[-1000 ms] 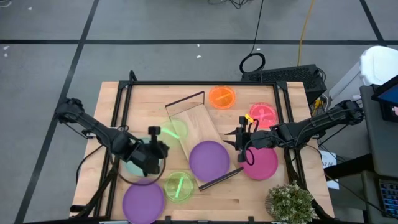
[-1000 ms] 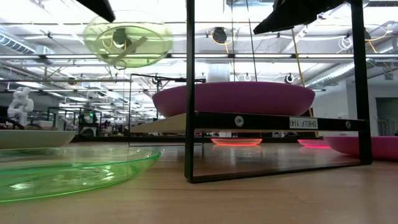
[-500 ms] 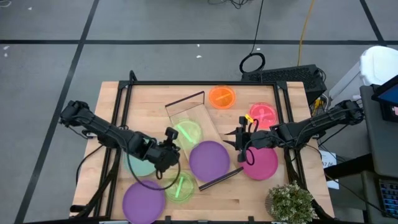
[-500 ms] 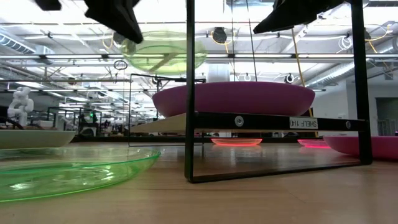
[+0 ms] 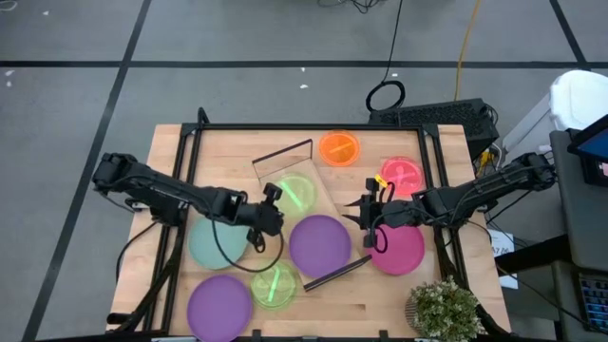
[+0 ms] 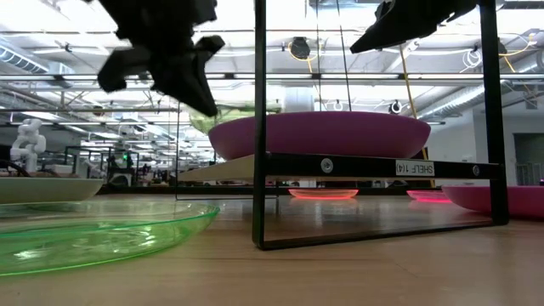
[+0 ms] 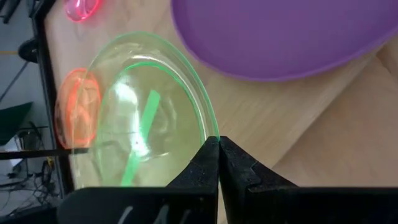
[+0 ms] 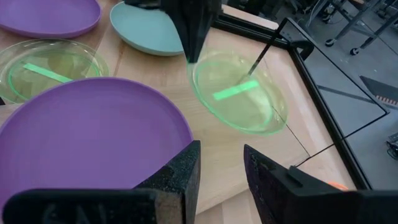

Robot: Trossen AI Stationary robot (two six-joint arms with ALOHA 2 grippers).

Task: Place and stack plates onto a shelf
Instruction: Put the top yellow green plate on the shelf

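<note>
Plates are what you are sorting, and the wooden table holds most of them around the shelf, a light board with black wire frames at its ends lying aslant mid-table. One purple plate already sits on the shelf's near end; a second purple plate, a teal plate and a magenta plate rest on the tabletop, with smaller see-through ones near them: a green plate near the front edge, an orange plate and a pink plate toward the back. Your left gripper is pinched tight on the rim of another green divided plate, carrying it above the shelf's empty far half. Your right gripper waits over the purple plate's edge with fingers apart and nothing between them. Judge these plates light, stiff and slick, so a rim hold like this one suits them, though a thin edge could slip or swing if you tilt it. A small label on the shelf's front rail reads "SHELF 14" upside down.
</note>
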